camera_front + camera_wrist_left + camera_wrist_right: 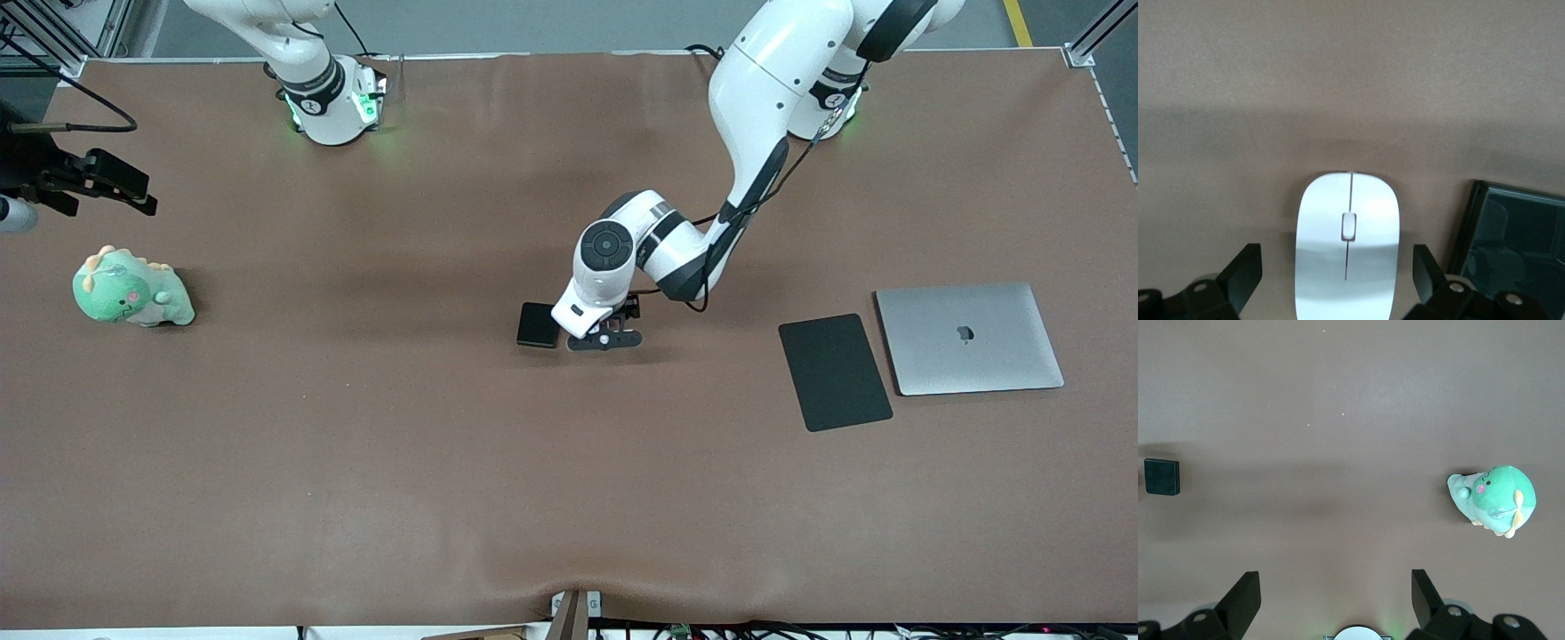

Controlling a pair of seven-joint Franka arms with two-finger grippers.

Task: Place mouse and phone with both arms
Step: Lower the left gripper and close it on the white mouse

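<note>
The white mouse lies on the brown table, in the middle. My left gripper is low over it and open, one finger on each side of it with a gap to each. In the front view the left gripper hides the mouse. The small black phone lies flat right beside the mouse, toward the right arm's end; it also shows in the left wrist view and small in the right wrist view. My right gripper is open and empty, high over the table by its own base, where the arm waits.
A large flat black mat and a closed silver laptop lie side by side toward the left arm's end. A green plush dinosaur sits toward the right arm's end; it also shows in the right wrist view.
</note>
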